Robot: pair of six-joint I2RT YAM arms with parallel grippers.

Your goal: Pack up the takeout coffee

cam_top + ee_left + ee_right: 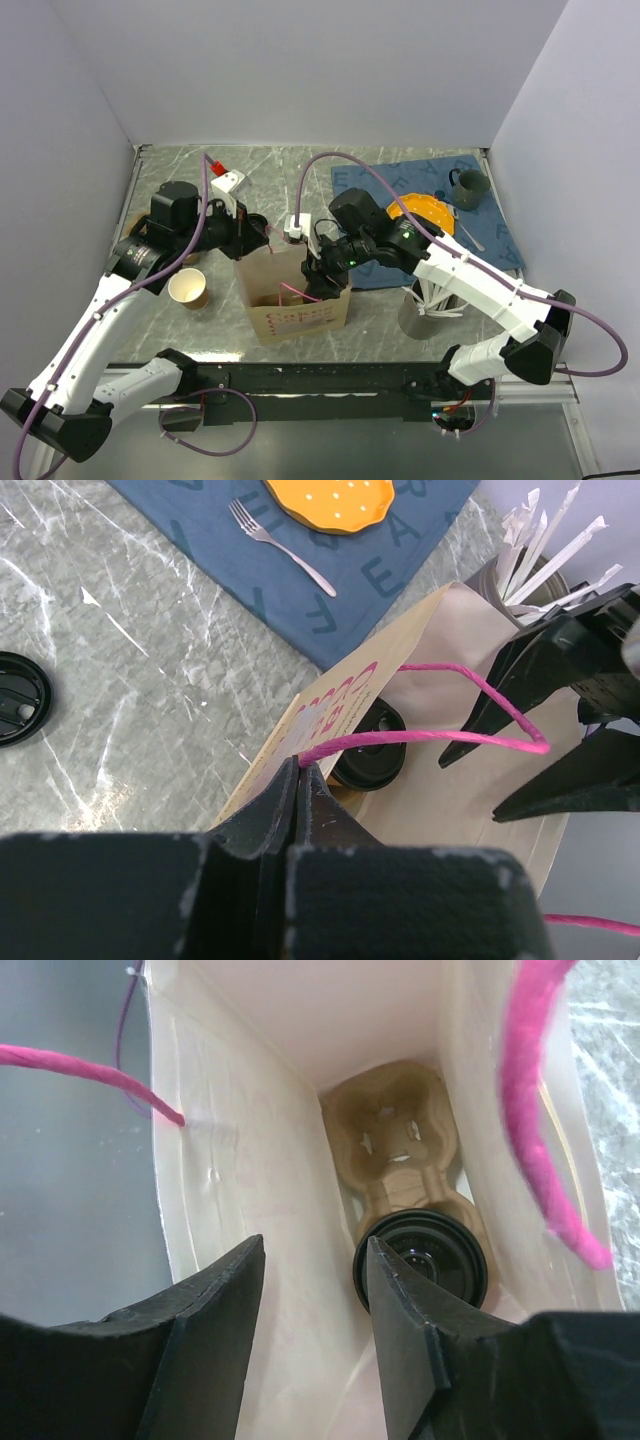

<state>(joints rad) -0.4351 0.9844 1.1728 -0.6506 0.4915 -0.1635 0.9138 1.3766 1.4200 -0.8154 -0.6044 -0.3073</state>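
The takeout coffee (432, 1263), a brown cup with a black lid, sits in a cardboard carrier (400, 1140) at the bottom of the open paper bag (300, 312). It also shows in the left wrist view (370, 755). My left gripper (300, 768) is shut on the pink handle above the bag's rim, at the bag's left edge (256, 240). My right gripper (315, 1245) is open and empty inside the bag's mouth, above and just left of the lid, apart from it; in the top view it (325, 275) hangs over the bag's right side.
An open brown cup with a cream inside (188, 288) stands left of the bag. A loose black lid (15, 695) lies on the marble table. A blue mat (400, 180) holds an orange plate (425, 212), a fork (280, 545) and a green mug (468, 188). A straw holder (430, 305) stands right of the bag.
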